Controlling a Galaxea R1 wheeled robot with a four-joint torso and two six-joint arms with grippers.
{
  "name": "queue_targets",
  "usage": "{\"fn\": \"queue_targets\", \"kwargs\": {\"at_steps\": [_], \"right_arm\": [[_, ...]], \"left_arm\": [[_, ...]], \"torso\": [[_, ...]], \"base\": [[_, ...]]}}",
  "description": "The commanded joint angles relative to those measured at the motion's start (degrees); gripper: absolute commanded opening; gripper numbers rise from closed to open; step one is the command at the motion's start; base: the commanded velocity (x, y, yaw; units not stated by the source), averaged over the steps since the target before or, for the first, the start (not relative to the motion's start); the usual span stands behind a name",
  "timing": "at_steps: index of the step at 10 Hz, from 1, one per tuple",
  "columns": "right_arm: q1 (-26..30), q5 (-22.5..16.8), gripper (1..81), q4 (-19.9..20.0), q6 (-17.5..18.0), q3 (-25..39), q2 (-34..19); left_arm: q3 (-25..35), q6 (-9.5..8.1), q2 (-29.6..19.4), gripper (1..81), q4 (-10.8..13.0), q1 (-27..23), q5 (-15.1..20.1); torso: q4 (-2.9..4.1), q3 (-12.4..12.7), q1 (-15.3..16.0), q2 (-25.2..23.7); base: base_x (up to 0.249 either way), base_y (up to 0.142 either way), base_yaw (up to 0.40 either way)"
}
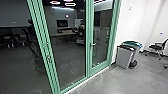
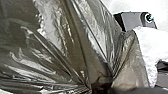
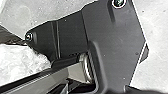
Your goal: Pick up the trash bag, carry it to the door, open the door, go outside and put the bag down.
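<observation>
Clenches gathered dark plastic of the trash bag (image 2: 62,52) in the left gripper (image 2: 101,86), with folds fanning out directly from the grasp. Cannot tell whether the right gripper is released or clenched. Faces a green-framed glass door (image 1: 100,68), near bins (image 1: 124,57).

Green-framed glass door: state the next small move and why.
I'd probably ease the base toward the handle: the door looks shut and stands off across the floor, while the trash bag bunches close to the left wrist camera.
</observation>
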Motion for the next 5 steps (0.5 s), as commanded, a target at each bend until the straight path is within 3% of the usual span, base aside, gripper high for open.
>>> {"fn": "queue_targets", "kwargs": {"at_steps": [1,5], "right_arm": [[1.82,-3.18,81.1,-0.22,-0.19,0.19,0.14],[1.73,-3.18,81.1,-0.31,-0.2,0.36,0.4]], "left_arm": [[-0.15,0.42,-0.28,1.0,0.07,-3.03,3.23],[-0.07,0.42,-0.28,1.0,0.07,-3.12,3.31]], "torso": [[0.0,0.0,0.0,0.0],[0.0,0.0,0.0,0.0]], "base": [[0.183,-0.068,0.0],[0.183,-0.068,0.0]]}}
